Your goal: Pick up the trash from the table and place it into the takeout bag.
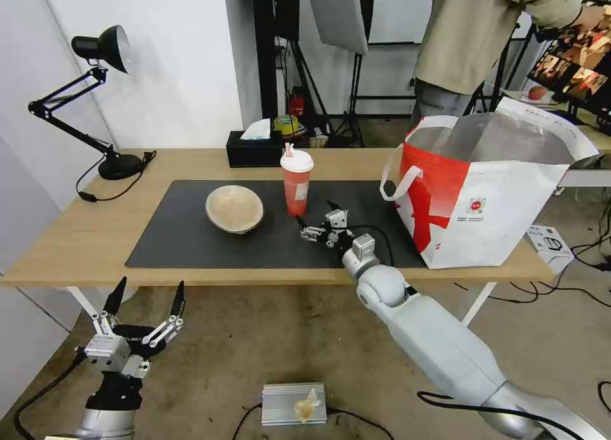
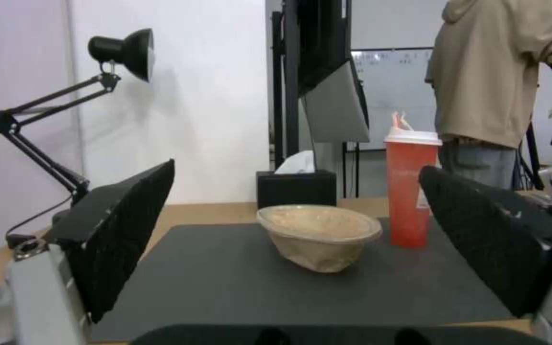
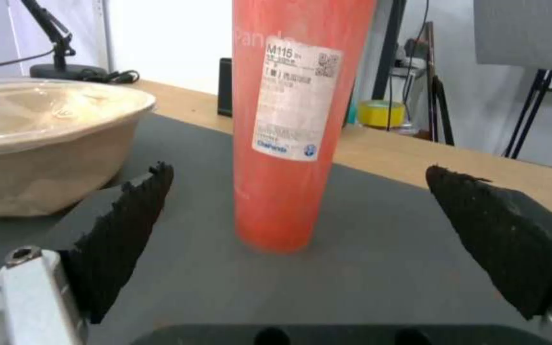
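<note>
Red and white-lidded, the tall cup (image 1: pixel 296 181) stands upright on the dark grey mat (image 1: pixel 191 236), near the middle of your table (image 1: pixel 76 236). Your right gripper (image 1: pixel 316 218) sits low on the mat just near of it, fingers spread wide and empty. Left of the cup rests the beige bowl (image 1: pixel 234 207). Your left gripper (image 1: pixel 147 297) hangs in front of the near table edge, higher than the table top, released. At the right end stands the takeout bag (image 1: pixel 484 191), mouth open.

A red cup (image 1: pixel 296 188) (white lid), a beige bowl (image 1: pixel 234 208), a white-and-red bag (image 1: pixel 484 198), a dark grey mat (image 1: pixel 191 236).
</note>
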Available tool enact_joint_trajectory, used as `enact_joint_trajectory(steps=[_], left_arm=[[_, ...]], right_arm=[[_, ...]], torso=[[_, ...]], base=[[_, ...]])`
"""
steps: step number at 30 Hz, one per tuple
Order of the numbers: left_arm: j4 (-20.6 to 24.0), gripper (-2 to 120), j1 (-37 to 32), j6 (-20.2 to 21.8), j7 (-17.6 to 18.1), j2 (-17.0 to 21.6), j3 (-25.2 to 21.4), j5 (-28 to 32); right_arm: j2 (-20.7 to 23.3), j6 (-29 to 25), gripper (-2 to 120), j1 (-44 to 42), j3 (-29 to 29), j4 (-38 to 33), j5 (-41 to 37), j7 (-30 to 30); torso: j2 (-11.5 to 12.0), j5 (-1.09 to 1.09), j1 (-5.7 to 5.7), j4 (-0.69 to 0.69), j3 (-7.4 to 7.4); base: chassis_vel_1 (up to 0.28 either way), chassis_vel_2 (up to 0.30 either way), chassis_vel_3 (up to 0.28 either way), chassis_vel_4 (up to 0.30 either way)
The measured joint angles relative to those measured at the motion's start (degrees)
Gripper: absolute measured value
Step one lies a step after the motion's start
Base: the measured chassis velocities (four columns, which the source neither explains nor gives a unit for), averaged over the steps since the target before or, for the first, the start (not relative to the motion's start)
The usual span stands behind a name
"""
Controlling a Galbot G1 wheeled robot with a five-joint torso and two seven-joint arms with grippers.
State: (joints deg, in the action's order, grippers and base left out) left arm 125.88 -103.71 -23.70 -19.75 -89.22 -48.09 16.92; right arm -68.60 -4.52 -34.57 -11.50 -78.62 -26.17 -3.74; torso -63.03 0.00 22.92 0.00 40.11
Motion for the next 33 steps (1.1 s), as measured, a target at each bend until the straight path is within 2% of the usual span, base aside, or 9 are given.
enact_joint_trajectory(steps=[33], left_arm=[[-2.68,100,0.71,-0.25,-0.16,-0.09,-0.24,0.04]], right_arm=[[-7.04,-2.63,100,4.4,0.25,10.41,2.5,1.51]], torso=[[0.0,0.0,0.0,0.0,0.0]], base=[[0.0,0.0,0.0,0.0]])
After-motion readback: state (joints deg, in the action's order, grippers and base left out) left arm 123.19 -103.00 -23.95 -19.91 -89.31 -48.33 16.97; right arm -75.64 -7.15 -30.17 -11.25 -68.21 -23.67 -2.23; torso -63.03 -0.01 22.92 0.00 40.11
